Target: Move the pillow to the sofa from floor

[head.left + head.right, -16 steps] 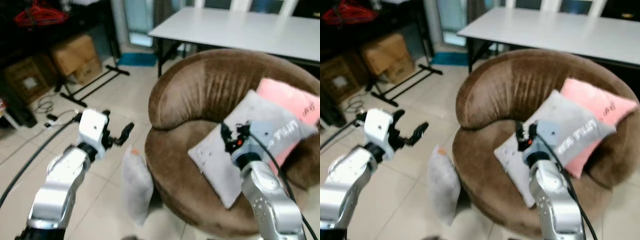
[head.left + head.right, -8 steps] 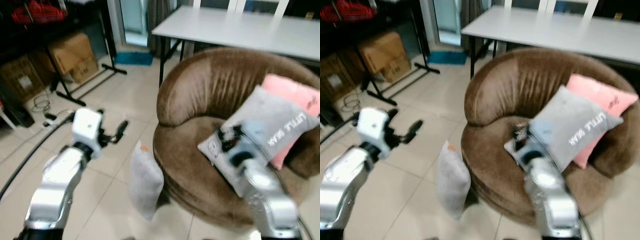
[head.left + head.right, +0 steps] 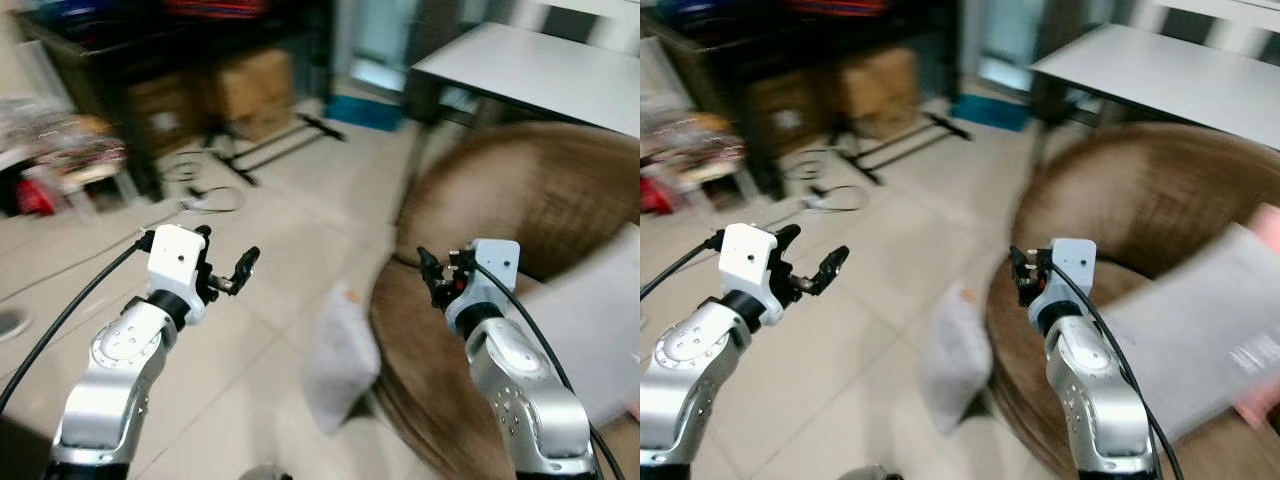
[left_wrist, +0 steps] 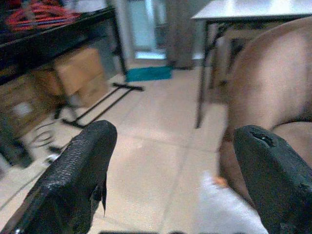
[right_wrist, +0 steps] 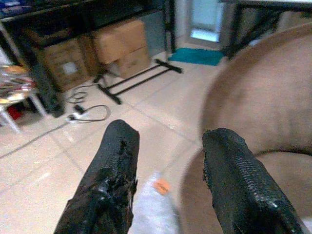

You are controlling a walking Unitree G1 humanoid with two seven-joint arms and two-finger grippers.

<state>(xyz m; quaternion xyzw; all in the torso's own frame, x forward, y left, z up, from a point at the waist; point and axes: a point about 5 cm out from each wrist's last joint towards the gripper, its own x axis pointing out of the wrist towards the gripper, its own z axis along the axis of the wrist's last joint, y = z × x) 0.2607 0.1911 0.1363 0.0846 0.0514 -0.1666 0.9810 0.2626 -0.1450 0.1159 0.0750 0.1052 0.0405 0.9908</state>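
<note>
The pillow (image 3: 342,362) stands on edge on the tiled floor (image 3: 250,330), leaning against the outer side of the round brown sofa (image 3: 540,230), a small orange tag at its top corner. It sits low between the two arms, nearer the robot's right side, and both head views are blurred.

The left gripper (image 3: 228,272) hangs out over the floor, well apart from the pillow, jaws spread wide. The right gripper (image 3: 437,280) is raised above the sofa's edge, well above the pillow and not touching it, jaws likewise spread, as the right wrist view shows with the pillow's tagged corner beyond the fingers (image 5: 114,178).

The step in hand looks like the approach. To do it well, the robot should settle until the view is steady, bend down, then bring both grippers to opposite faces of the pillow and squeeze evenly; a one-corner pinch risks the soft cover slipping free. A grey cushion (image 3: 1200,350) already on the seat leaves limited room for placing.
</note>
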